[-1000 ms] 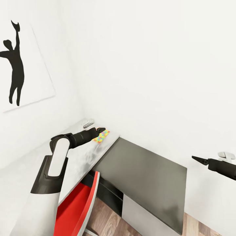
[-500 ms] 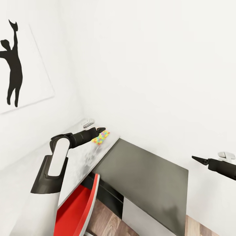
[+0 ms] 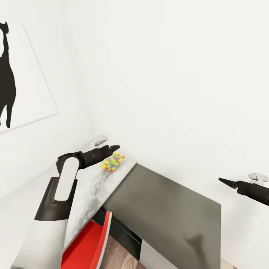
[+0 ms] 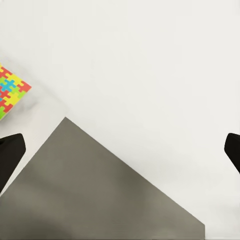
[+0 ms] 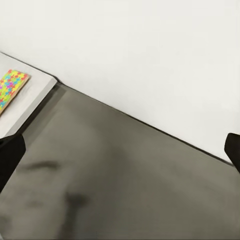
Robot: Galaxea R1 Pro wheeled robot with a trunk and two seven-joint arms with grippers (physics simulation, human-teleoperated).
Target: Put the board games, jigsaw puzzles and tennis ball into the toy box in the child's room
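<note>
One jigsaw puzzle (image 3: 113, 161), a thin square of yellow, pink, blue and green pieces, lies flat at the end of the table (image 3: 89, 190), close to the white wall. My left gripper (image 3: 112, 148) hovers just above its far edge, open and holding nothing. In the left wrist view the gripper (image 4: 120, 150) has its fingers spread wide, with the puzzle (image 4: 10, 92) off to one side. My right gripper (image 3: 228, 182) hangs in the air far to the right, by the right end of the dark unit next to the table. It is also open and empty (image 5: 120, 155), and the puzzle (image 5: 10, 85) shows in its wrist view too.
A red chair (image 3: 87, 246) stands tucked against the table below my left arm. White walls meet in a corner behind the table, and a black silhouette picture (image 3: 15, 78) hangs on the left one. A strip of wood-plank floor (image 3: 119, 257) shows beside the chair.
The whole head view has shifted, so the camera moved. The picture slid left and the dark unit slid right. More of the puzzle now shows under my left gripper. Both arms keep their pose.
</note>
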